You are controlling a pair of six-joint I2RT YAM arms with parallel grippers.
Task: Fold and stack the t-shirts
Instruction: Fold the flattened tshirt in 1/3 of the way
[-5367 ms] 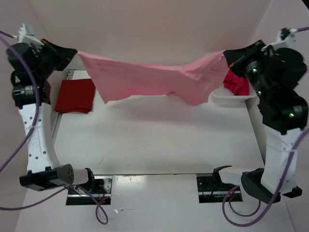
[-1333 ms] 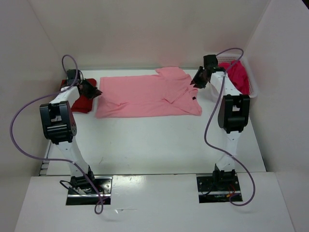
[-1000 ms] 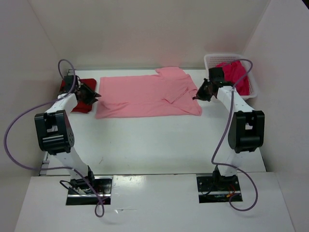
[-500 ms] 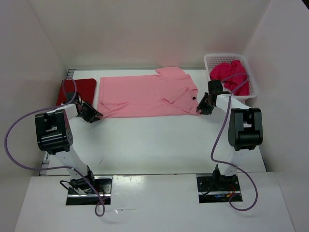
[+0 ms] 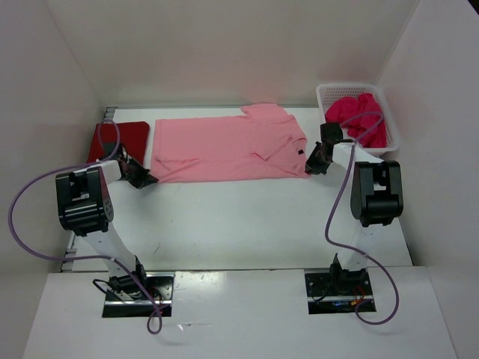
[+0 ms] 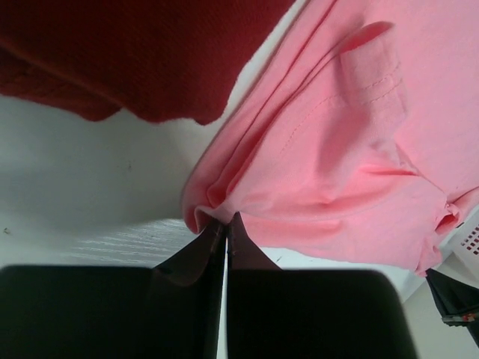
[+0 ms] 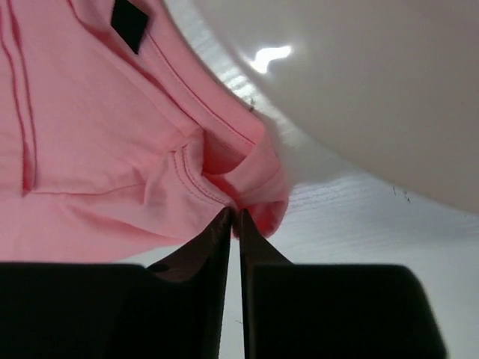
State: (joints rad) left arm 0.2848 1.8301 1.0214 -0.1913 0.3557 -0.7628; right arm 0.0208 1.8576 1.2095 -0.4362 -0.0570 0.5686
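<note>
A light pink t-shirt (image 5: pixel 228 149) lies spread flat across the back of the table, one sleeve folded in at its right. My left gripper (image 5: pixel 147 179) is shut on its near left corner (image 6: pixel 213 209). My right gripper (image 5: pixel 313 167) pinches the near right corner (image 7: pixel 247 194), jaws nearly together with cloth bunched between them. A folded dark red t-shirt (image 5: pixel 120 140) rests at the far left, just beyond the left gripper (image 6: pixel 225 221). The magenta-pink t-shirt (image 5: pixel 359 116) sits crumpled in the basket. In the right wrist view the gripper (image 7: pixel 233 217) meets the neck end.
The white mesh basket (image 5: pixel 393 138) stands at the back right, close to the right arm. White walls enclose the table on three sides. The shirt's black label (image 7: pixel 129 22) shows near the collar.
Both grippers came down from the shirt's far corners to its near corners and closed on the cloth. The dark red shirt is now partly covered by the left arm.
</note>
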